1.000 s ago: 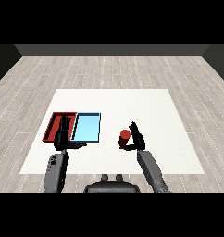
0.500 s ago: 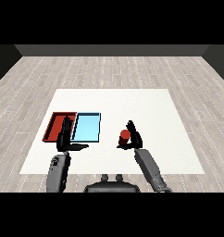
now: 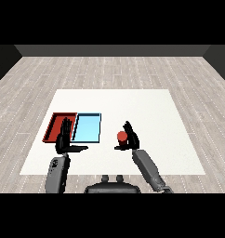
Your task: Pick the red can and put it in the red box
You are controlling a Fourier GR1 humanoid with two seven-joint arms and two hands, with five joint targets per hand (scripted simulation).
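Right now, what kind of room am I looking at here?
Probably a bare test space for a tabletop sorting job rather than a lived-in room: a white table on grey plank flooring, holding only a red tray, a light blue tray and a red can.

We see even, bright light over the white table (image 3: 147, 107), which reads as the brightest surface, with no glare spot on it. Around the table the grey plank floor (image 3: 109, 69) is dimmer, and beyond the table's far edge the backdrop falls to near black. Shadows on the table are faint. Edges near the table look straight, without bending.
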